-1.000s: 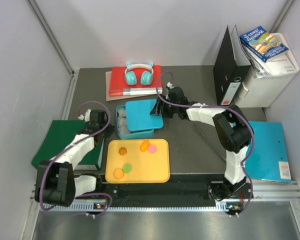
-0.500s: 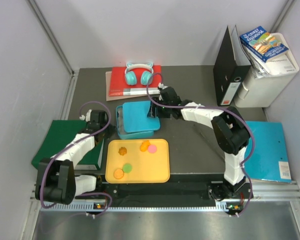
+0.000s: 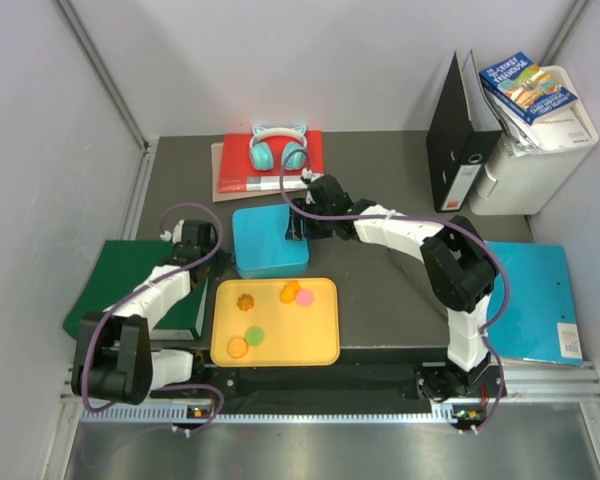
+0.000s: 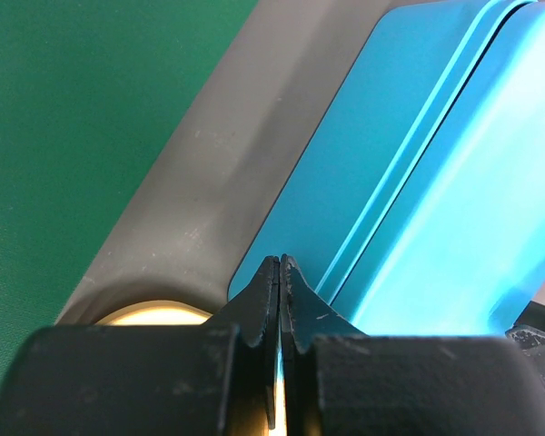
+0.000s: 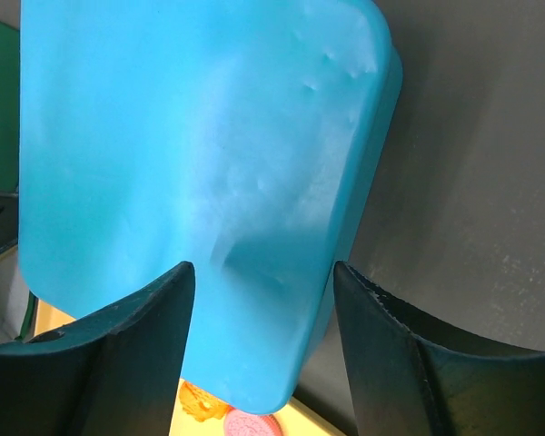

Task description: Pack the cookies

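Several cookies lie on the yellow tray (image 3: pixel 320 340): a scalloped orange cookie (image 3: pixel 245 301), an orange cookie (image 3: pixel 289 293), a pink cookie (image 3: pixel 304 297), a green cookie (image 3: pixel 254 335) and another orange cookie (image 3: pixel 238 347). The blue box (image 3: pixel 265 245) behind the tray has its lid on. My right gripper (image 3: pixel 298 225) is open over the lid's right edge (image 5: pixel 209 163). The right wrist view (image 5: pixel 263 272) also shows the scalloped cookie (image 5: pixel 200 404) and the pink cookie (image 5: pixel 250 425) below. My left gripper (image 3: pixel 218 258) is shut and empty at the box's near left corner (image 4: pixel 280 263).
A green folder (image 3: pixel 120 270) lies left of the left arm. Teal headphones (image 3: pixel 278 148) rest on a red book at the back. A black binder (image 3: pixel 460 150) and a white box with books (image 3: pixel 540 130) stand at the back right. A blue folder (image 3: pixel 535 300) lies on the right.
My right gripper has moved left with the blue lid. The lid now covers the box, which was partly open before. The left arm has hardly moved.
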{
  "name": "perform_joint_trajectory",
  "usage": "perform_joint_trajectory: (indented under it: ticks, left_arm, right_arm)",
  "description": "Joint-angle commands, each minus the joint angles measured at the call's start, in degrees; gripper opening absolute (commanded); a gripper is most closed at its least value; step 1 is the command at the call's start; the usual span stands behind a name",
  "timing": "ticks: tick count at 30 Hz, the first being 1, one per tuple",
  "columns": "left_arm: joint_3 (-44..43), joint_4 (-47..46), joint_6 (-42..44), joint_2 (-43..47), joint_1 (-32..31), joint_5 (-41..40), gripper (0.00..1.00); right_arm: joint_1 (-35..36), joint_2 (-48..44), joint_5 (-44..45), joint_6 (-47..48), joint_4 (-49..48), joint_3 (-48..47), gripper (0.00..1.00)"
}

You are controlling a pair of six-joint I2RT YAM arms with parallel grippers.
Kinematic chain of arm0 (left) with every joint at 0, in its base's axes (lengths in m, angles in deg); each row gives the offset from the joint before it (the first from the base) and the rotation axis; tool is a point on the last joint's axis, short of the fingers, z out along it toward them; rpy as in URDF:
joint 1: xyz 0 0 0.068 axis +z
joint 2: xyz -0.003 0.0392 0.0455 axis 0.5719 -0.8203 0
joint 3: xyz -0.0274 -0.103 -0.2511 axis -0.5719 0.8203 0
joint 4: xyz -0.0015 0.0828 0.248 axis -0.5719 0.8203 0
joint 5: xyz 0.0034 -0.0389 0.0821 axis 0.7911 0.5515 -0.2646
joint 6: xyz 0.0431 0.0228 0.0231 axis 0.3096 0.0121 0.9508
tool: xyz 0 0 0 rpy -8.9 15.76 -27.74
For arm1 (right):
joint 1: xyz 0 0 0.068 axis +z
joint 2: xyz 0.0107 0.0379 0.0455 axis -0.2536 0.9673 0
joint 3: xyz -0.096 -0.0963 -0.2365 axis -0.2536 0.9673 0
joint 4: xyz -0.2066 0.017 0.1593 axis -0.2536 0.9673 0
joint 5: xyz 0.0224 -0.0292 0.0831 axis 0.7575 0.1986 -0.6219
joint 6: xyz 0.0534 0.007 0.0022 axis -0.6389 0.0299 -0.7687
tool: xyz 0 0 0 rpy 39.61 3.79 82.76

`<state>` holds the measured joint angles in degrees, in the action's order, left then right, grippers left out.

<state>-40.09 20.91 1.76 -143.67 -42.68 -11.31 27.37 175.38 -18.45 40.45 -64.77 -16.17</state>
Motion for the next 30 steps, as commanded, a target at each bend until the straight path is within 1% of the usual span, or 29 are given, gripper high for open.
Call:
perform_joint_trajectory:
  ticks: [1,5,8,12,15,19,24,27,28,30]
  left_arm:
    - [-1.8,-2.7,0.7,0.0,0.2,0.4,0.0]
    - [-2.3,-1.9,0.7,-0.3,0.3,0.2,0.0]
    - [-3.5,0.8,1.5,0.6,0.3,-2.1,0.01]
    - [-4.7,5.3,1.6,3.4,0.2,-9.0,0.07]
    - [-5.2,7.1,1.5,4.8,0.3,-11.9,0.13]
    - [-5.8,9.0,1.1,5.2,0.3,-13.8,0.17]
    - [-6.8,9.3,1.4,5.6,0.4,-14.4,0.18]
    - [-7.9,9.0,1.6,3.6,0.4,-14.1,0.18]
    - [-8.6,8.9,1.7,2.7,0.4,-14.0,0.18]
    - [-9.2,8.4,1.5,-0.2,0.4,-13.4,0.13]
  right_arm:
    - [1.1,-0.8,0.1,2.5,-0.4,-3.4,0.63]
    - [1.4,0.2,1.2,3.7,2.6,-6.3,0.64]
    - [1.4,-0.8,3.7,4.0,3.4,-5.7,0.65]
    - [1.4,-2.4,6.8,4.9,4.7,-5.6,0.66]
    - [1.4,-2.8,7.3,5.3,5.2,-6.0,0.67]
    - [1.4,-3.3,8.9,5.5,5.7,-6.3,0.69]
    - [1.2,-6.5,13.4,5.5,5.3,-4.8,0.7]
    - [0.4,-9.1,15.3,4.0,3.2,-2.0,0.6]
    - [-0.2,-9.3,15.6,3.9,3.4,-2.1,0.48]
    - [-0.8,-8.5,17.0,3.9,5.7,-2.7,0.36]
